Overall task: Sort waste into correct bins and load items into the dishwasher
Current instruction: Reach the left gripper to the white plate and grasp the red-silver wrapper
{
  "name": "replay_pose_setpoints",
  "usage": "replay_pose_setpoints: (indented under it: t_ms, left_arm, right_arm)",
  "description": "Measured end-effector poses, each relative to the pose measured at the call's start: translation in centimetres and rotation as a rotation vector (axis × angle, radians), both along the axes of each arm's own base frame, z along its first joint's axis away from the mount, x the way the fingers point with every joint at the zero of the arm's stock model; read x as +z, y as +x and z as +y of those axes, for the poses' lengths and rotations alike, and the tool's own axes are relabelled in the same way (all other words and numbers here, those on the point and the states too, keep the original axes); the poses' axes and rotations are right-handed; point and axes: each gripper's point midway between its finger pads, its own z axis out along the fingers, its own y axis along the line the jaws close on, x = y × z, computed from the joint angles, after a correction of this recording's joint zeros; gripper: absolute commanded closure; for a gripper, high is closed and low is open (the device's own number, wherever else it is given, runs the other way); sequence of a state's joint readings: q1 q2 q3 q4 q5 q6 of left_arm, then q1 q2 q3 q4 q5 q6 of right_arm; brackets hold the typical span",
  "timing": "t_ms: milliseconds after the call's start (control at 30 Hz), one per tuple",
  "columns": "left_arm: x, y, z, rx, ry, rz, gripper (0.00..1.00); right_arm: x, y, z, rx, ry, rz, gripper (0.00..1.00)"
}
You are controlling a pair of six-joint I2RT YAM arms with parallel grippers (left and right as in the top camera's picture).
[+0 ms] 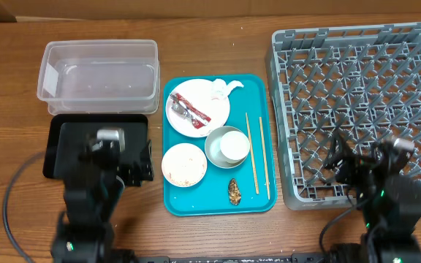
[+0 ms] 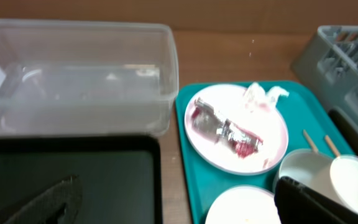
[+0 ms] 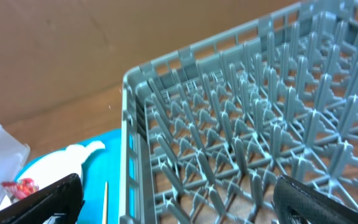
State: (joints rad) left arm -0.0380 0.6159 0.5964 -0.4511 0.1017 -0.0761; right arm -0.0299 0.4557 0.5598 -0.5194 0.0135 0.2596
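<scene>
A teal tray holds a plate with a red-and-silver wrapper and a white napkin, a small plate with crumbs, a bowl holding a white cup, chopsticks and a brown lump. The clear tub and black tray sit left; the grey rack right. My left gripper is open over the black tray's right edge. My right gripper is open over the rack's middle. Both are empty.
The wooden table runs to the far edge behind the tub. My two arm bases stand at the near edge. The wrapper plate and cup show in the left wrist view.
</scene>
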Motion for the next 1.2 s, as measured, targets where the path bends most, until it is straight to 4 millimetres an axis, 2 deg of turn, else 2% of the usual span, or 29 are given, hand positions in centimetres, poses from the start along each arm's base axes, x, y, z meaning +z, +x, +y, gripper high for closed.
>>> replay_pose_setpoints:
  t_ms: [167,300,500,733,867,1000,1100,1200]
  left_arm:
    - [1.0,0.9,-0.5,-0.024,-0.006,0.274,0.00]
    - [1.8,1.7,-0.7,-0.029,-0.008,0.395,0.00]
    - [1.0,2.8,-0.9,-0.018,-0.034,0.469,0.00]
    - [0.6,6.9,-2.6,-0.029,-0.127,0.421,0.02]
    - [-1.5,9.3,-5.4,-0.063,-0.153,0.448,0.07]
    - [-5.0,10.8,-8.5,-0.085,-0.163,0.515,0.12]
    - [-7.6,11.4,-9.9,-0.078,-0.153,0.566,0.12]
    - [-10.1,11.8,-10.4,-0.048,-0.135,0.611,0.12]
  right_arm:
    - [-0.1,0.8,0.1,0.005,0.011,0.215,0.00]
    - [-0.3,1.4,0.1,0.005,0.015,0.331,0.00]
    - [-2.0,0.9,0.1,0.007,0.020,0.458,0.00]
    - [-2.2,0.7,0.2,0.007,0.021,0.471,0.00]
    - [-2.2,0.6,0.2,0.007,0.021,0.472,0.00]
    - [-2.3,0.6,0.2,0.008,0.022,0.477,0.00]
    - [-2.3,0.5,0.2,0.007,0.022,0.478,0.00]
    - [-2.3,0.5,0.1,0.007,0.021,0.479,0.00]
